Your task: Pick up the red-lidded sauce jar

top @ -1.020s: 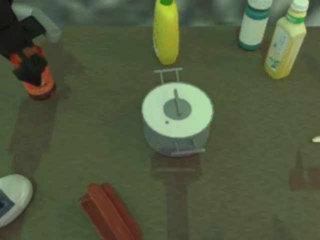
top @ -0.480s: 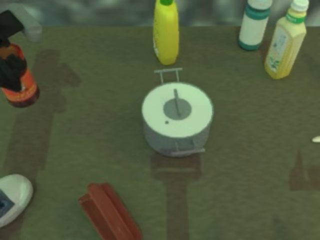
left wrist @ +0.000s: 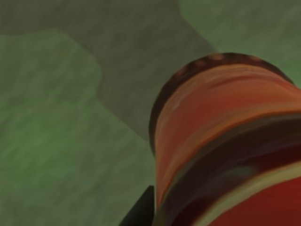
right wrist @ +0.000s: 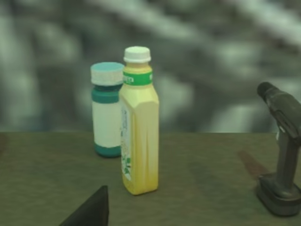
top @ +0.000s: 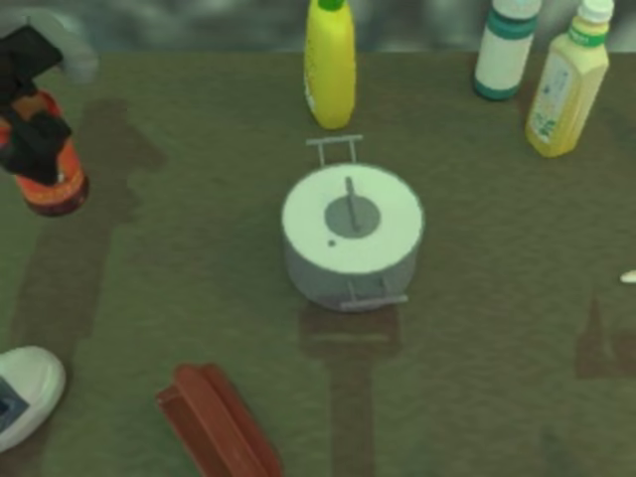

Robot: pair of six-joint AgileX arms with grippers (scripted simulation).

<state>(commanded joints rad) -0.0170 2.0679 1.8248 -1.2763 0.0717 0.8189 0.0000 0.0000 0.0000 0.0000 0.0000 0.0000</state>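
The red-lidded sauce jar (top: 58, 187) hangs at the table's far left, its orange-red label and dark base showing below my left gripper (top: 32, 114). That gripper is shut on the jar from above, with black fingers on either side of the red lid. The jar's shadow falls apart from it to the right, so it is off the table. In the left wrist view the jar (left wrist: 225, 141) fills the lower right of the picture, with one dark fingertip (left wrist: 141, 212) against its side. My right arm is parked off the table's right side; its gripper is not in the top view.
A white round pot (top: 353, 234) stands mid-table. A tall yellow bottle (top: 330, 65), a teal-banded white bottle (top: 505, 50) and a pale yellow bottle (top: 566, 84) line the back. A reddish-brown box (top: 214, 422) and a white object (top: 25, 393) lie in front. A grey drill (right wrist: 282, 155) stands at the right.
My left gripper carried the jar off the table and leftward, then drifted slightly back to the right. The jar's shadow has separated from it. The right arm has not moved.
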